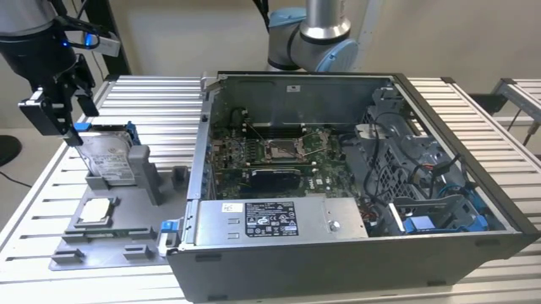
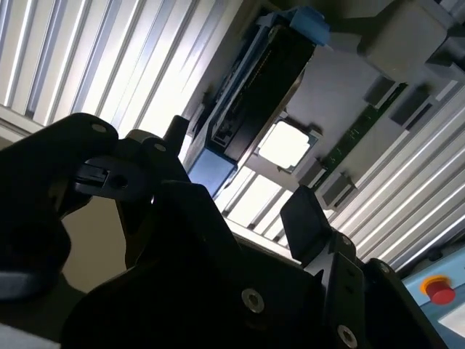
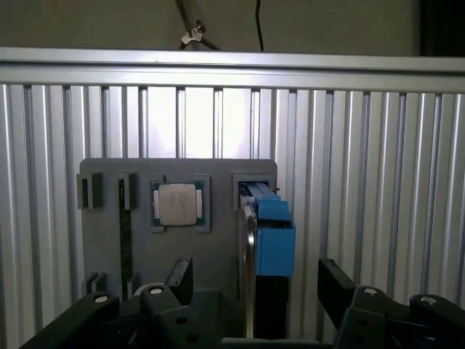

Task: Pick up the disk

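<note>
- Step in hand, as I judge it: the approach before the grasp. The gripper (image 1: 63, 111) hovers right at the top end of the disk (image 1: 110, 155), and nothing is lifted yet.
- The disk stands on edge in a slot of the grey fixture plate (image 1: 110, 247), on the slatted table (image 1: 34, 190) at the exterior view's left, just beside the open computer case (image 1: 355, 266). A small CPU chip (image 1: 95, 211) lies flat on the plate's near side.
- In the first wrist view the black fingers (image 3: 179, 280) stand apart, one to each side of the disk's blue carrier frame (image 3: 276, 240), with a gap on both sides and no contact.
- The frame sits off-centre between them (nearer one finger than the other).
- I cannot tell whether the tips are level with the disk's top edge or just above it.
- A sound grip would call for centring over the thin edge, enough depth to catch the flat faces, and an even close so the disk does not tip in its slot.
</note>
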You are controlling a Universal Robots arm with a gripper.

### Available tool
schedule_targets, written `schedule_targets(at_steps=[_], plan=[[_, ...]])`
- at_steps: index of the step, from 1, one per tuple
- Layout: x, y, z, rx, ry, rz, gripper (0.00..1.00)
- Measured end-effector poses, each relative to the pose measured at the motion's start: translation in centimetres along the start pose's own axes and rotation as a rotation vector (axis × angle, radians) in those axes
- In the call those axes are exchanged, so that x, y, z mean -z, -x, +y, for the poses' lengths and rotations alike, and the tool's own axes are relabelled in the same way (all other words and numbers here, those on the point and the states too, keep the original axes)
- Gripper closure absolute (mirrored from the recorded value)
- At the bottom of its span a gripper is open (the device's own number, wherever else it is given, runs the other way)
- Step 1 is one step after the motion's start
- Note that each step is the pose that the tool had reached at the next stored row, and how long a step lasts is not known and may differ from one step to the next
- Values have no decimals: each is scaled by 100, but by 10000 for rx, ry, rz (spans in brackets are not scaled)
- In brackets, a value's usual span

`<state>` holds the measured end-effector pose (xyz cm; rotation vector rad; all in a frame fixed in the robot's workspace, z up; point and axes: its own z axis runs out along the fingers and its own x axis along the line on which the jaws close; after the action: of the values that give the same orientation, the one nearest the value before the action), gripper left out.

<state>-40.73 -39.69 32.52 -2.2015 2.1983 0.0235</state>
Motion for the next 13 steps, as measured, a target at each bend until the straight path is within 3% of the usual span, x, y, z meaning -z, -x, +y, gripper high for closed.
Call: schedule_targets(at_steps=[6,13], plan=[[-41,-1,1,0,3,2,0],[-153,20,2,-16,9,3,0]])
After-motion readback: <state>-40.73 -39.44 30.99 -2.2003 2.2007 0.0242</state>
